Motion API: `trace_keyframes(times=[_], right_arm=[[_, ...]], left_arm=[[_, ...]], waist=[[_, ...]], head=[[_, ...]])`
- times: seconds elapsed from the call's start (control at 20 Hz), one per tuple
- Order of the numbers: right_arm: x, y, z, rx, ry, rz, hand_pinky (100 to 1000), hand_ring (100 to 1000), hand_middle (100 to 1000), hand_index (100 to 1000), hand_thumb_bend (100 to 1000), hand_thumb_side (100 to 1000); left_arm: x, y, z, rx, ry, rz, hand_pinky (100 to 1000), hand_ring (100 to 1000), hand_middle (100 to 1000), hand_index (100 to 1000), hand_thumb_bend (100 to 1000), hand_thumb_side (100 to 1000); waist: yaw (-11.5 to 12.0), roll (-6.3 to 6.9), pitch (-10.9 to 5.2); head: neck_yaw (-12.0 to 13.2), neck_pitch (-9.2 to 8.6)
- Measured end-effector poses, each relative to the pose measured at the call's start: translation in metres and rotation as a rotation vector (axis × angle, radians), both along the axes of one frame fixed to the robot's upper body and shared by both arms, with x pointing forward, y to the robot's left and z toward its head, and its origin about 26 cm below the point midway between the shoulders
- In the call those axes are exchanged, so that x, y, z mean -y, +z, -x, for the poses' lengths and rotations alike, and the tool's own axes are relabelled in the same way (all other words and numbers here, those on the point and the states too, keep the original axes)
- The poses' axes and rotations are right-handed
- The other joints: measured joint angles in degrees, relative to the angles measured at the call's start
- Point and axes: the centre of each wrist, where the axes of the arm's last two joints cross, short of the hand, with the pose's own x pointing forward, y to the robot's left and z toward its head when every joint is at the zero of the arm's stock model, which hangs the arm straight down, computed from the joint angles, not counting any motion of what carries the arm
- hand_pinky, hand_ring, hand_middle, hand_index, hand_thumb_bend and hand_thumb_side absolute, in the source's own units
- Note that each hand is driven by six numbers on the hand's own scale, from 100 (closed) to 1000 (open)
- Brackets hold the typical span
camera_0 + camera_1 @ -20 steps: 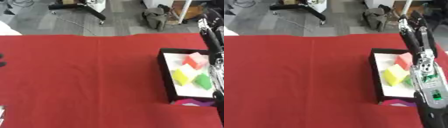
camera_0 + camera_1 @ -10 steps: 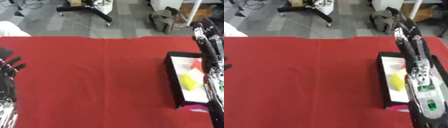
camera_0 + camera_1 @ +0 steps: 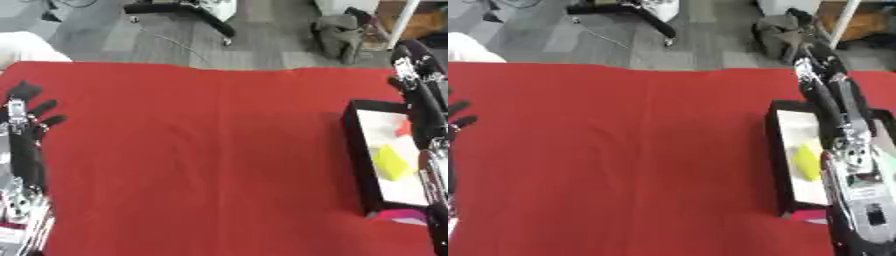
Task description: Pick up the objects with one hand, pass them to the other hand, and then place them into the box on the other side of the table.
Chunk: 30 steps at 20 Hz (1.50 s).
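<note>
The black-walled box with a white floor (image 3: 354, 150) sat at the right edge of the red cloth-covered table (image 3: 201, 160). Inside it lay a yellow block (image 3: 393, 162) and, farther back, what seemed to be a red piece (image 3: 403, 128), partly hidden. The right hand (image 3: 815, 55) reached out above the box's far end; whether its fingers were spread could not be told. The left hand (image 3: 26, 112) stood at the table's left edge, fingers spread and empty.
</note>
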Motion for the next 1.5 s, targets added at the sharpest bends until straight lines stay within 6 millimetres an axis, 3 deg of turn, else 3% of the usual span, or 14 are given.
trace_keyframes(times=[0.35,1.5], right_arm=[[-0.0017,-0.0001,0.0046,-0.019,0.016,0.026,945,1000,970,1000,100,671],[-0.0028,0.0027,0.0077,-0.009,0.01,0.031,942,1000,944,996,100,678]], left_arm=[[0.0042,0.0039,0.0026,0.018,-0.016,-0.025,686,745,809,895,141,877],[0.0083,0.005,0.0067,0.011,-0.037,-0.032,656,703,764,857,139,870]], waist=[[0.4,-0.31,0.0],[0.5,-0.29,0.11]], head=[[1.5,1.5],[0.3,0.35]])
